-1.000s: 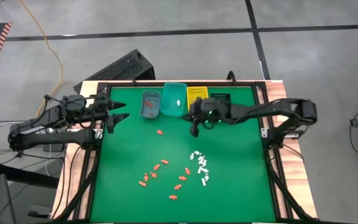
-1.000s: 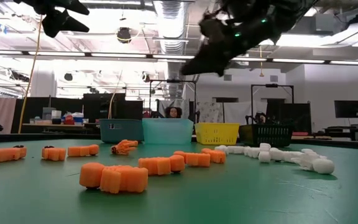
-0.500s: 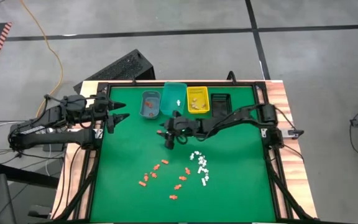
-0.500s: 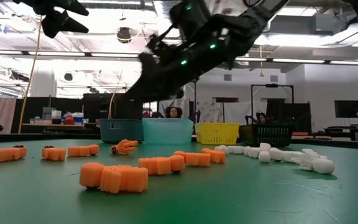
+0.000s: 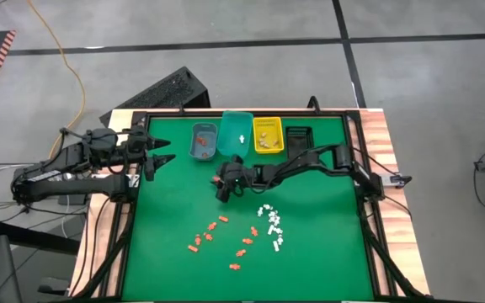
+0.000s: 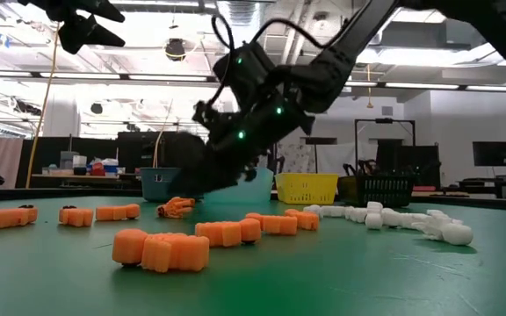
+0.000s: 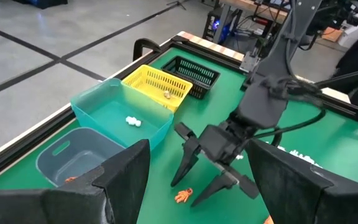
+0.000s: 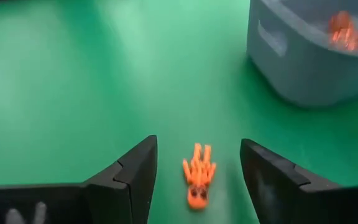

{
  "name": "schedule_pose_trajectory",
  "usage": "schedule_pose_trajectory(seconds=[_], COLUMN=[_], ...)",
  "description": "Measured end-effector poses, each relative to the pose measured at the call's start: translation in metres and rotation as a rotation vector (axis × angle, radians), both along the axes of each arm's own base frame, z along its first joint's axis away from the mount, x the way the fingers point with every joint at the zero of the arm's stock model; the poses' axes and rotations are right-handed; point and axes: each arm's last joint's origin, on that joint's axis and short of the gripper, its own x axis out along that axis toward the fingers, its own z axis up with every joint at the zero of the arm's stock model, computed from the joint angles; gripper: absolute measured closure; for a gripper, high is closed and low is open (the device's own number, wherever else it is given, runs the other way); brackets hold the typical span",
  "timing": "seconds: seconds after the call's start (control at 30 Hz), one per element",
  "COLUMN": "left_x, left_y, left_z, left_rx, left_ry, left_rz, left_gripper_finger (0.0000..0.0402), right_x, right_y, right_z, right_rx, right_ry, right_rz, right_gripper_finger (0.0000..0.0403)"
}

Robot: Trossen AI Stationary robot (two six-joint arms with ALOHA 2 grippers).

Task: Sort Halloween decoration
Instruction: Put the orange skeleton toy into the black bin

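Note:
The Halloween decoration lies loose on the green mat: an orange cluster [image 5: 221, 237], a white cluster [image 5: 272, 225], and one orange figurine [image 8: 198, 178] lying flat by itself close to the grey-blue bin [image 8: 309, 59]. My right gripper [image 8: 197, 146] is open and low over that single figurine, one finger on either side and touching nothing. In the high view it sits at mid-table [image 5: 221, 188]. My left gripper [image 5: 165, 158] waits open above the table's left edge.
Four bins line the far edge: the grey-blue bin [image 5: 204, 141] holding orange pieces, a teal bin [image 5: 236, 133] with a white piece, a yellow bin [image 5: 267, 135] with tan pieces, and a black basket [image 5: 298, 138]. The mat's left and near-right parts are bare.
My right gripper has swung from beside the yellow and black bins toward the table's left and near side. It has come down low over the lone orange figurine. Its fingers, together a second ago, now stand apart.

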Motion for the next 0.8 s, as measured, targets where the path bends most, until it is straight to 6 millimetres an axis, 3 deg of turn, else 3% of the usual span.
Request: schedule_pose_trajectory(seconds=[0.33, 0.63, 0.8], left_x=[0.0, 0.0, 0.0], left_y=[0.0, 0.0, 0.0], left_z=[0.0, 0.0, 0.0], left_rx=[0.011, 0.011, 0.011], left_ry=[0.004, 0.004, 0.004], left_rz=[-0.004, -0.003, -0.003], left_gripper_finger=[0.0141, 0.0141, 0.0141], right_x=[0.001, -0.002, -0.002], right_y=[-0.001, 0.005, 0.01], right_z=[-0.024, -0.028, -0.021], right_rx=[0.041, 0.029, 0.032], right_ry=[0.051, 0.095, 0.08], right_rz=[-0.06, -0.07, -0.056], right_gripper_finger=[0.0203, 0.0335, 0.0389])
